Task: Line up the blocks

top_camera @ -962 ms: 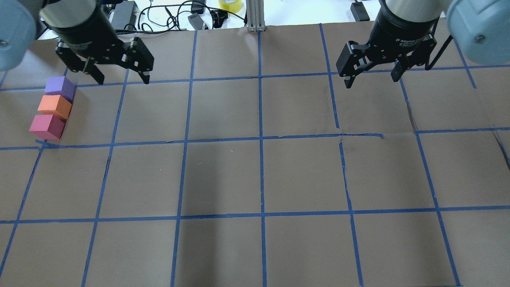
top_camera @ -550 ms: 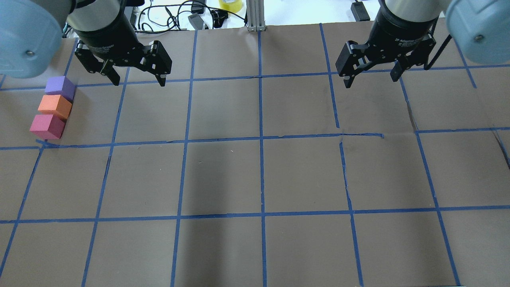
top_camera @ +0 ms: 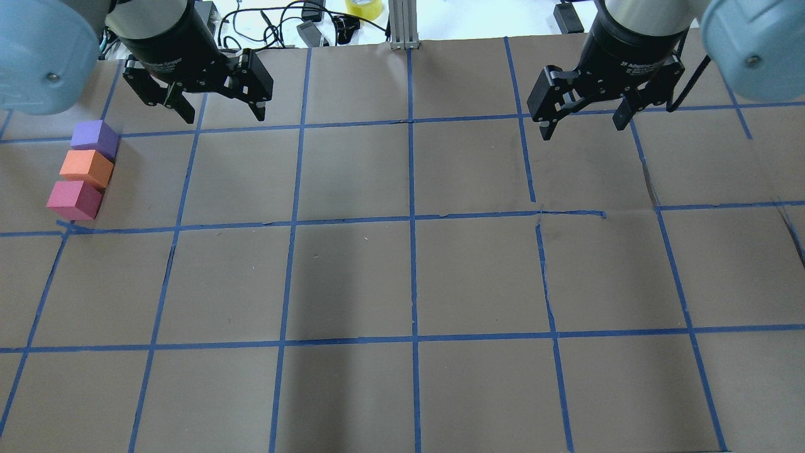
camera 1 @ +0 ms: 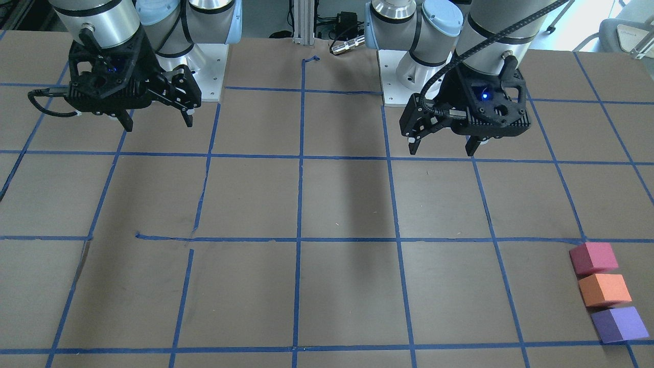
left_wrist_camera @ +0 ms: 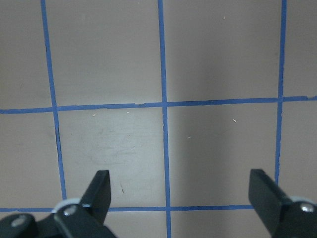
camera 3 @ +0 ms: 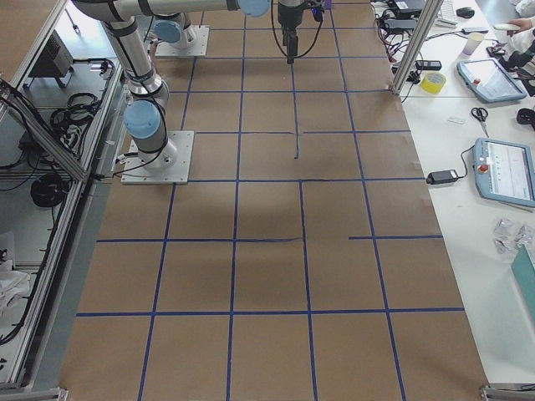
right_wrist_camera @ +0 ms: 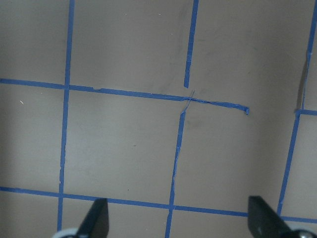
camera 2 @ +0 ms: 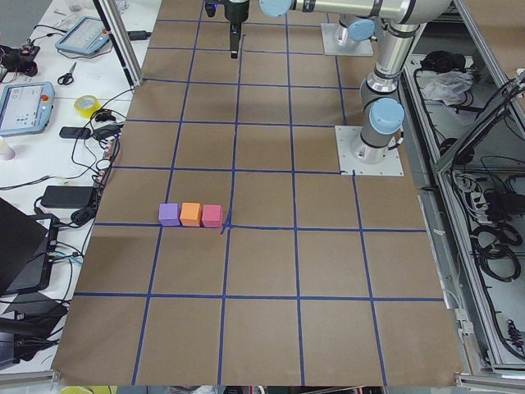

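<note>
At left, blocks (top_camera: 86, 167) line fore-aft, seemingly touching.

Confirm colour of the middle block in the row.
Middle block is orange; clearest in overhead exterior view.

Counter: one counter (top_camera: 478, 277), covered with brown paper.
Blocks: three in total, namely one purple block (top_camera: 94, 138), one orange block (top_camera: 86, 167) and one pinkish-red block (top_camera: 73, 199).
Arms: two, the left arm (top_camera: 38, 56) and the right arm (top_camera: 748, 50).
Pincers: two, the left pincer (top_camera: 224, 118) and the right pincer (top_camera: 582, 131); each one has two fingers.
Base plates: two white ones, the near base plate (camera 2: 349, 168) and the far base plate (camera 2: 328, 49).
Tape rolls: one yellow tape roll (camera 2: 86, 105).
Handheld screens: two, the far screen (camera 2: 82, 34) and the near screen (camera 2: 23, 105).
Scissors: one pair of scissors (camera 2: 67, 75).
</note>
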